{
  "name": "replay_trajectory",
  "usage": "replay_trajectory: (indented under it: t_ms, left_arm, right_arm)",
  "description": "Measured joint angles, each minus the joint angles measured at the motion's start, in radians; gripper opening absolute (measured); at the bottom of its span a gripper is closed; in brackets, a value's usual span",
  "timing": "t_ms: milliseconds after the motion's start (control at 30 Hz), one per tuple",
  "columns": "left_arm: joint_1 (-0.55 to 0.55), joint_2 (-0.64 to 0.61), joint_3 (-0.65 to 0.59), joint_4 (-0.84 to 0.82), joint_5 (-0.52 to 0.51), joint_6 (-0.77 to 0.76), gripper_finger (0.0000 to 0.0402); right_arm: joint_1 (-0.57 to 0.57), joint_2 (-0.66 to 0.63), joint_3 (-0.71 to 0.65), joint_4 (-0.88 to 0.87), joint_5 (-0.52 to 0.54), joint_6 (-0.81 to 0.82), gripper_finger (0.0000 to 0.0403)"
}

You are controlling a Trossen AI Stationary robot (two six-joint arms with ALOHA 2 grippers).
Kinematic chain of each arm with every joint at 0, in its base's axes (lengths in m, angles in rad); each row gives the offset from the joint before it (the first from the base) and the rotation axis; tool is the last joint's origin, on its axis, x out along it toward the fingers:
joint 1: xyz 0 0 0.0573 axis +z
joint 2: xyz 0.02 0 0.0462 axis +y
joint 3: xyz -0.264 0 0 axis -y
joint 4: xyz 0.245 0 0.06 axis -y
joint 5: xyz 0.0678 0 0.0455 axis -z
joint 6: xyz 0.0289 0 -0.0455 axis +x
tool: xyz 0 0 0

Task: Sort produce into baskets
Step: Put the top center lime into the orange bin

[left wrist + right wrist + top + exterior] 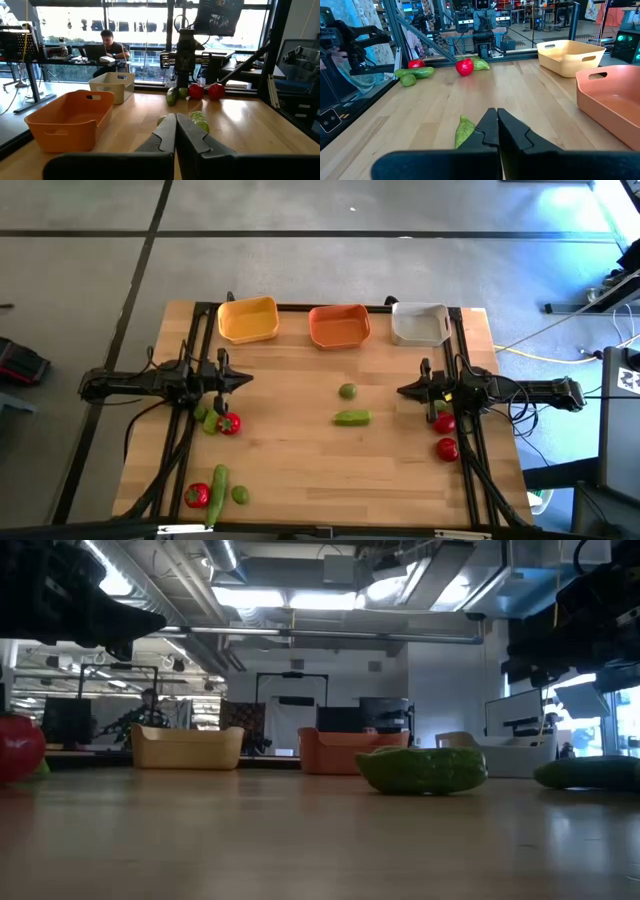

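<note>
1. Three baskets line the far edge of the wooden counter [300, 470]: the yellow basket [248, 319], the orange basket [339, 325] and the white-grey basket [419, 323].
2. The left tool [243, 378] hovers at the counter's left side, fingers pressed together, holding nothing.
3. The right tool [404, 390] hovers at the right side, likewise closed and empty.
4. A lime [347, 391] and a cucumber piece [351, 417] lie mid-counter between the tools.
5. A red tomato [229, 423] with green pieces sits beneath the left arm.
6. Two tomatoes [446, 448] lie beneath the right arm.
7. A tomato [196, 495], cucumber [218, 484] and lime [240, 494] rest near the front-left corner.
</note>
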Motion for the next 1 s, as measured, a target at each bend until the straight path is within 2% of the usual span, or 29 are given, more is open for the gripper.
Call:
replay_trajectory:
  t_ms: [200, 267, 367, 433, 633, 733, 867, 1000]
  left_arm:
    - [0.009, 0.000, 0.000, 0.026, -0.005, 0.087, 0.0000]
    - [0.010, 0.000, 0.000, 0.049, -0.005, 0.035, 0.0000]
    - [0.007, 0.000, 0.000, 0.110, -0.013, -0.138, 0.0000]
    - [0.011, 0.000, 0.000, 0.157, -0.036, -0.156, 0.0000]
    - [0.037, 0.000, 0.000, 0.361, -0.069, -0.059, 0.0000]
    - [0.044, 0.005, 0.001, 0.392, -0.069, 0.006, 0.0000]
    - [0.062, 0.071, 0.002, 0.426, -0.072, 0.022, 0.0000]
    - [0.072, 0.189, 0.045, 0.425, -0.072, 0.002, 0.0000]
  right_arm:
    - [0.000, 0.000, 0.000, 0.000, 0.000, 0.000, 0.0000]
    - [0.000, 0.000, 0.000, 0.000, 0.000, 0.000, 0.0000]
    - [0.000, 0.000, 0.000, 0.027, 0.012, 0.000, 0.0000]
    - [0.000, 0.000, 0.000, 0.050, 0.036, 0.015, 0.0000]
    - [0.000, 0.000, 0.000, 0.135, 0.072, 0.138, 0.0000]
    - [0.000, 0.000, 0.000, 0.187, 0.093, 0.156, 0.0000]
    - [0.000, 0.000, 0.000, 0.211, 0.113, 0.157, 0.0000]
    - [0.000, 0.000, 0.000, 0.210, 0.154, 0.158, 0.0000]
